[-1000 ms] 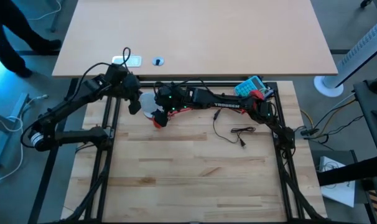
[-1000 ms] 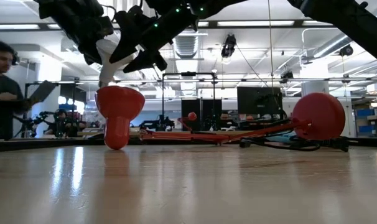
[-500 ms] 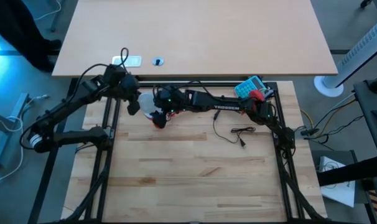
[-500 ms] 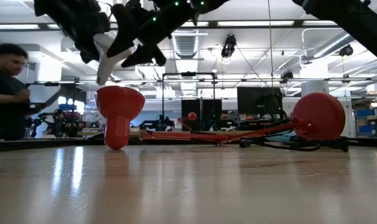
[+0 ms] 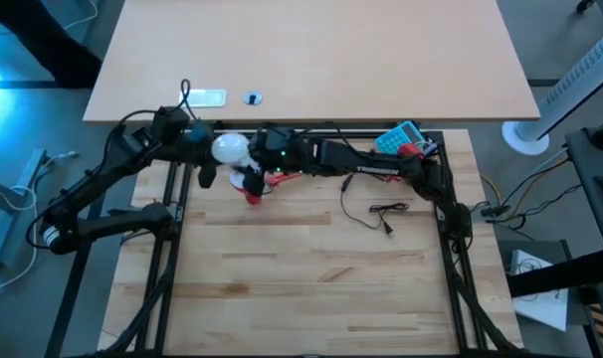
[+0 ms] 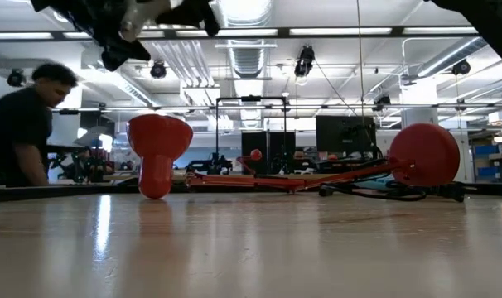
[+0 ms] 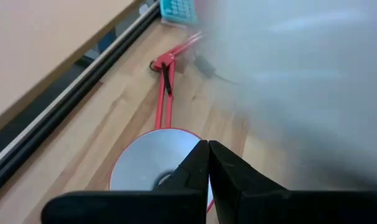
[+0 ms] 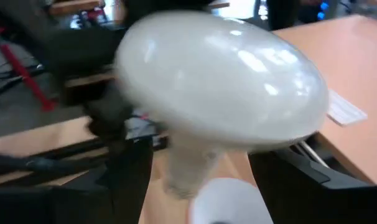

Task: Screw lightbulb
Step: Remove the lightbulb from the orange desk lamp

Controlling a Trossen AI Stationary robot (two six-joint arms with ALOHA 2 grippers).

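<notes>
The bulb (image 5: 230,149) is up in the air at the far left part of the table (image 5: 311,288), between the two arms and just beside the red lamp shade (image 5: 250,185), which stands mouth-up on the wood. From above its white dome shows clearly; the right wrist view is almost filled by that dome (image 8: 223,87), with the narrower neck below it running down toward the camera. The right gripper (image 5: 250,157) reaches in from the right with its jaws spread wide on either side of the bulb's neck and appears to hold it there, though the contact itself is blurred. The left gripper (image 5: 204,159) hangs just to the bulb's left, jaws closed on nothing; in its own wrist view the two dark fingers (image 7: 198,174) meet tip to tip above the shade's white inside (image 7: 145,165). At table level the shade (image 6: 159,157) stands alone on its narrow end, both grippers well above it near the top edge. The lamp's red base (image 6: 424,155) lies off to the right, joined by thin red rods. A person (image 6: 23,124) stands in the room behind.
</notes>
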